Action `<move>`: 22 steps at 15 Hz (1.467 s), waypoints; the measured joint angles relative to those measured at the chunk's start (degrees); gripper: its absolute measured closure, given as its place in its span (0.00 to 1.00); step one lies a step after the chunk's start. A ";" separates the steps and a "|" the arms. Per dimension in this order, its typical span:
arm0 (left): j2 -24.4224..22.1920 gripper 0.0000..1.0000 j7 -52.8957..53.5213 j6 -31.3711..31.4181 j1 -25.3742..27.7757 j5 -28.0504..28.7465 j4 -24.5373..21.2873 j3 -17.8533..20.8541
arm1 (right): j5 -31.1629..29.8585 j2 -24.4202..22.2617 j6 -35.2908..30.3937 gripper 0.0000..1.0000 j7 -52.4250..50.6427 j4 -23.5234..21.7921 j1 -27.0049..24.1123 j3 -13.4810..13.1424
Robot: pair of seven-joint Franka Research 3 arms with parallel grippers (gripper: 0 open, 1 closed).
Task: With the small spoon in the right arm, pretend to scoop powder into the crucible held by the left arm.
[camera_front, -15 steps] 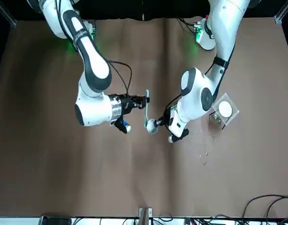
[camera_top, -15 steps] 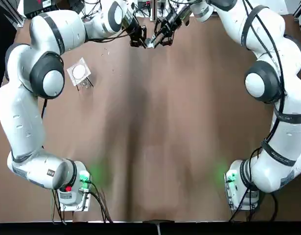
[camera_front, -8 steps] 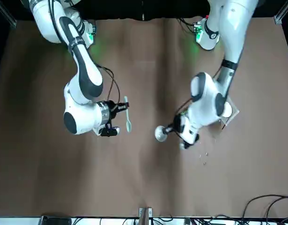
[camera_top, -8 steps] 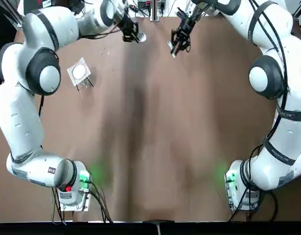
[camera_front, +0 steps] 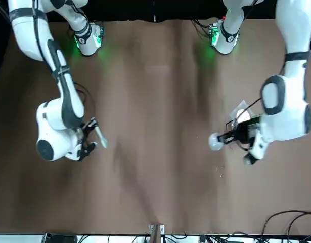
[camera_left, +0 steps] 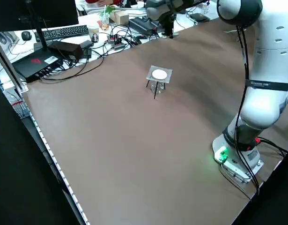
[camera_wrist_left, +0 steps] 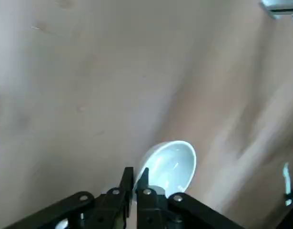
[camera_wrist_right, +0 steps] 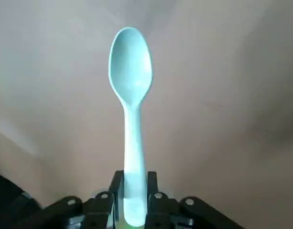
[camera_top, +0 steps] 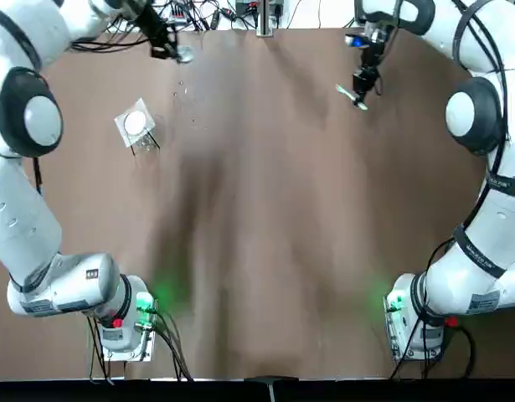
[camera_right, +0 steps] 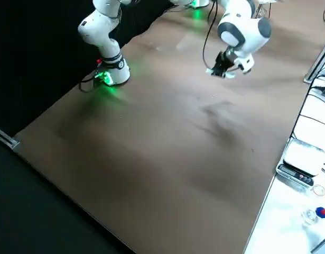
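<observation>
Upper left in the top view, our left tool [camera_top: 173,53] pinches the crucible [camera_wrist_left: 171,163] by its rim, keeping its mouth free. Upper right, well apart, our right tool [camera_top: 362,84] clamps the spoon [camera_wrist_right: 131,81] by its handle end, bowl forward.

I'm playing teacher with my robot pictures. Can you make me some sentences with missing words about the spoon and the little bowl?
The right pincer grips the small spoon by its ____.
The left pincer is shut on a white crucible that is ____ inside.
The square holder on the table carries a round ____ disc.
Missing words: handle, empty, white.
</observation>
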 joint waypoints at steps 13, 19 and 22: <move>-5.21 0.93 34.53 -3.52 20.76 0.42 -16.79 -0.05 | -20.22 5.11 16.09 0.77 -48.73 -5.93 -15.48 -0.05; -5.97 0.93 37.78 -3.52 21.78 0.42 -19.82 -0.21 | -23.22 6.96 21.74 0.77 -52.53 -7.81 -15.77 0.02; -5.91 0.93 38.88 -3.51 21.78 0.42 -20.49 -0.25 | -23.30 6.96 21.85 0.77 -52.91 -7.86 -15.77 0.04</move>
